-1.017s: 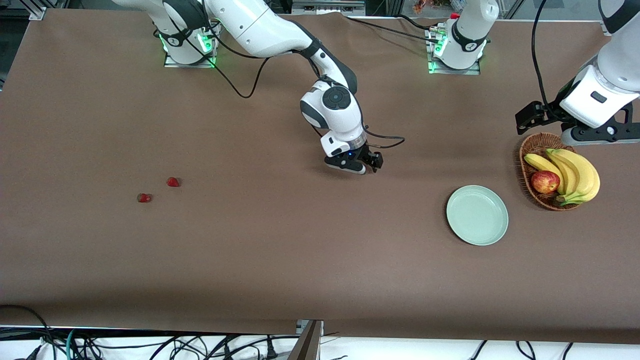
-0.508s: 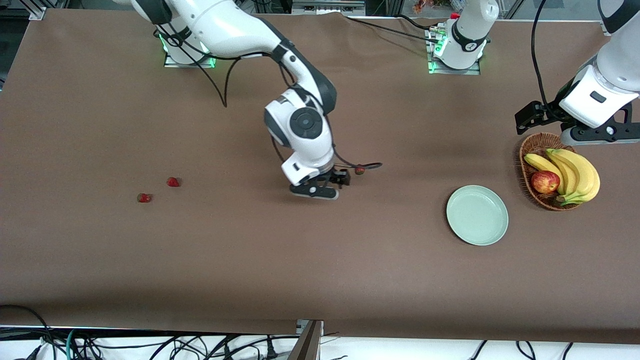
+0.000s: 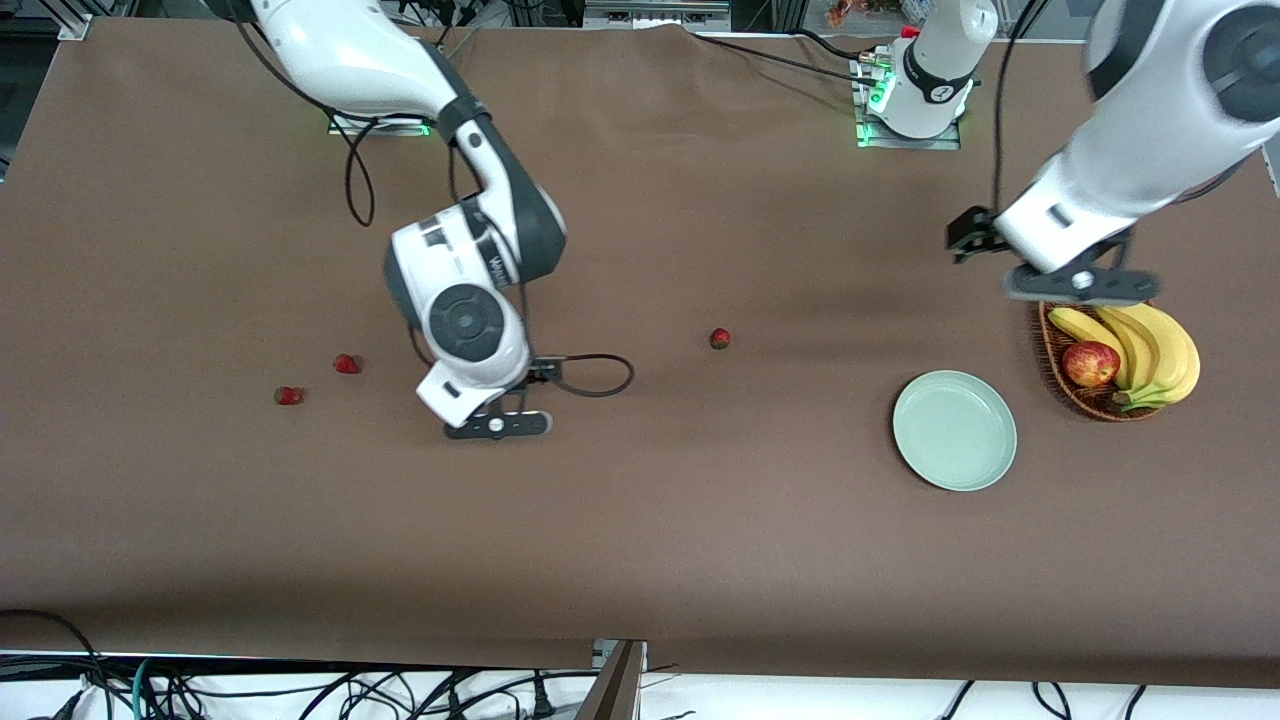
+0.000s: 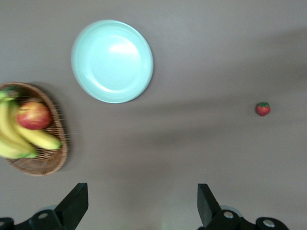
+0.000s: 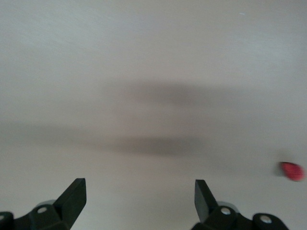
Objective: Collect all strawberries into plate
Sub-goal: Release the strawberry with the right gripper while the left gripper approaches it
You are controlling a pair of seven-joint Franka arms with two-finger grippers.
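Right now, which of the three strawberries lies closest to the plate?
The lone strawberry near the table's middle. It lies well toward the plate, while the other two strawberries sit paired at the right arm's end of the table.

White arms, dark joints, black cables, seemingly black tool fingers.

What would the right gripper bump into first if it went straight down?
Probably just bare table. The open right gripper points down at brown tabletop; one strawberry sits off to the side.
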